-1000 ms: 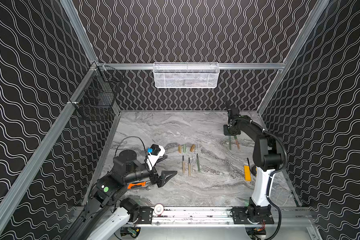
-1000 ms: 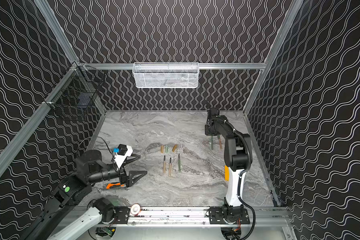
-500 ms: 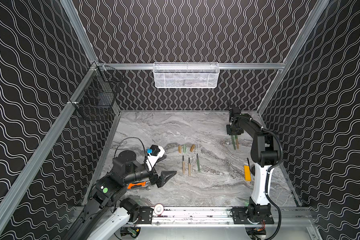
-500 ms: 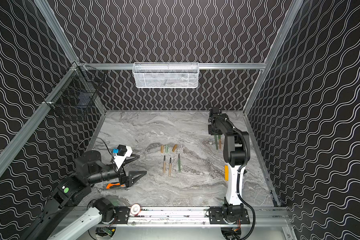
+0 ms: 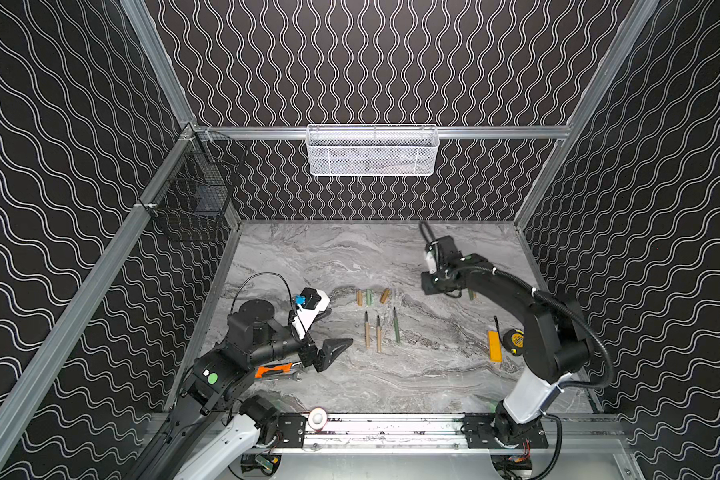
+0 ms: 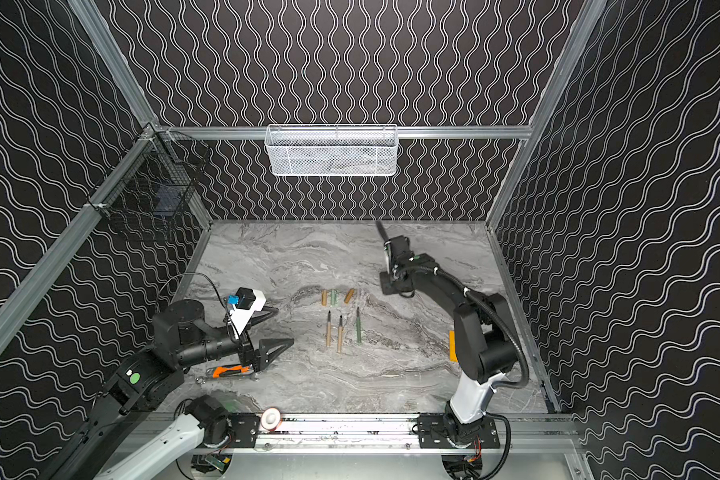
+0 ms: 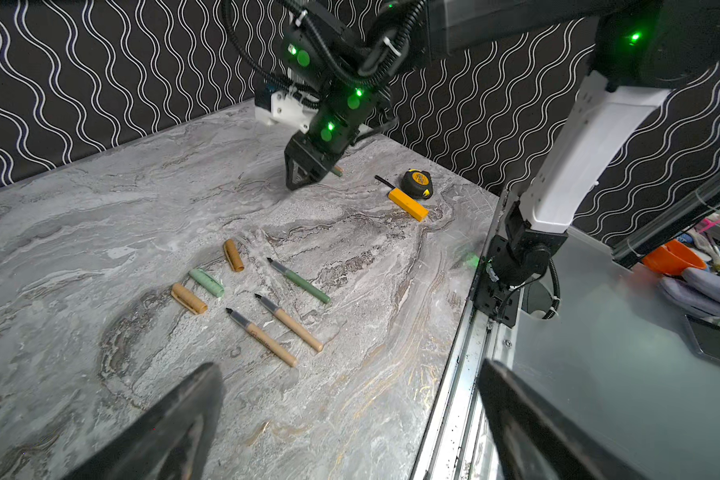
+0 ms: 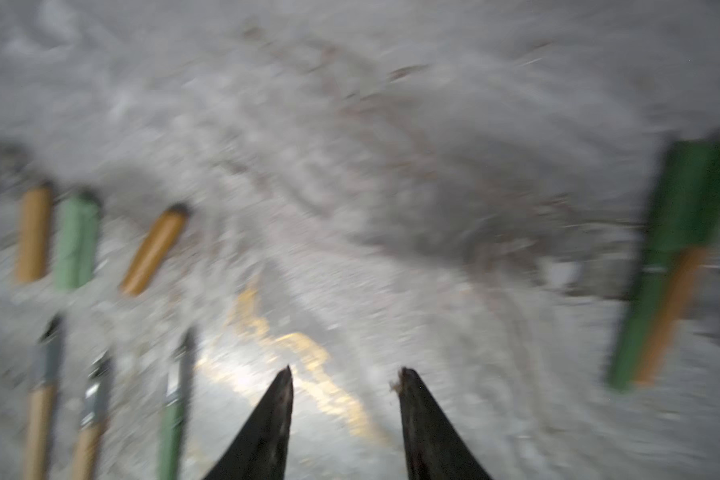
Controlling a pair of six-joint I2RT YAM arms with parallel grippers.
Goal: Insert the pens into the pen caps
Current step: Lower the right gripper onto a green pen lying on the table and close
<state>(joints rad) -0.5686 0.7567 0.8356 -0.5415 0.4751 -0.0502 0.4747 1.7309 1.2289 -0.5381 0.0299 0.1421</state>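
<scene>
L gripper [image 7: 350,365] stood wide open, empty, at 8 o'clock of three loose pens [image 5: 378,338]; R gripper [image 8: 345,370] half-parted, empty, at their 2 o'clock.

No writing is legible; the label on the tape measure [image 7: 417,183] is too small.

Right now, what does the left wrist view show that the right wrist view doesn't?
Only the left wrist view: the tape measure, the yellow block and the right arm. Only the right wrist view: the right gripper open and empty, plus a green pen and an orange pen side by side, nearly hidden in the other view. Both: three loose pen caps and three uncapped pens.
</scene>
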